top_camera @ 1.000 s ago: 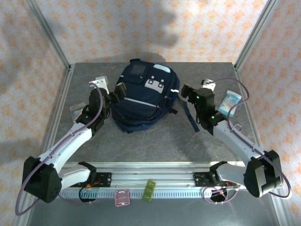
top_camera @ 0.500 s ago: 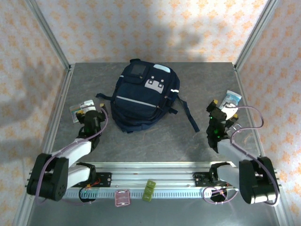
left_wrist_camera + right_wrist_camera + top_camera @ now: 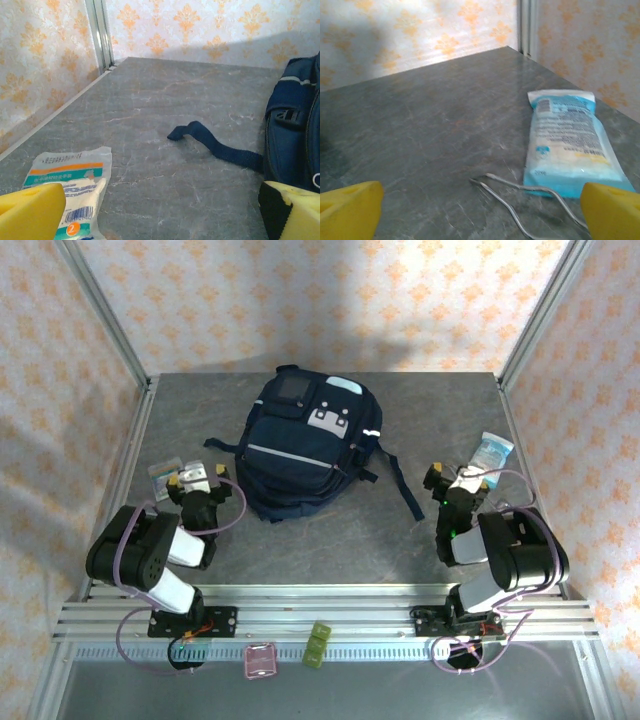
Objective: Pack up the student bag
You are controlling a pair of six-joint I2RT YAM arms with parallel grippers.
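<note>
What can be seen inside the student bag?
Nothing of its inside shows. The student bag lies on the table with no opening visible; its navy fabric covers whatever it holds.

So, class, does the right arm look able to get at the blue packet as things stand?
Probably yes: the right gripper is open, the blue packet lies just ahead on bare table, and only a thin metal wire lies beside it.

Matt cloth student bag [image 3: 300,455]; glossy, probably plastic packet [image 3: 567,145]
</note>
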